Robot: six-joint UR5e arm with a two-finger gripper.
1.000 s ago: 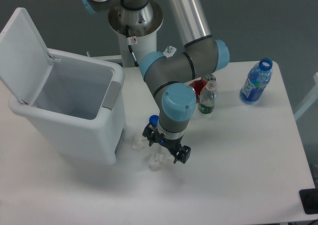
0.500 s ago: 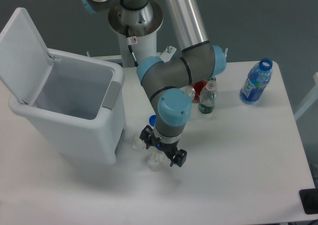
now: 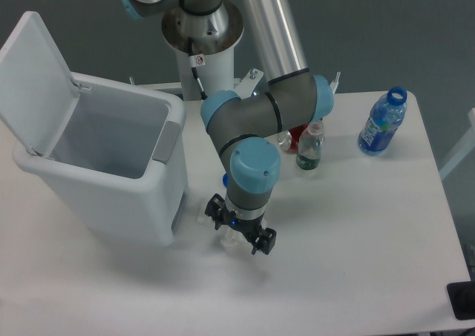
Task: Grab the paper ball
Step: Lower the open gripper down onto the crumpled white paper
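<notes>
Now the end effector is above the paper ball on the desk, fingers parted; lowering, closing and lifting are remaining.

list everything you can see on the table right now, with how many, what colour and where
bin: one, white, lid open, left side of the table
paper ball: one, white, mostly hidden under the end effector, right of the bin
small white scrap: one, beside the bin's base
blue bottle: one, capped, far right corner
small bottle: one, clear with green label, centre back
red object: one, partly hidden behind the arm
arm: one, grey with blue caps
end effector: one, black, low over the paper ball
</notes>
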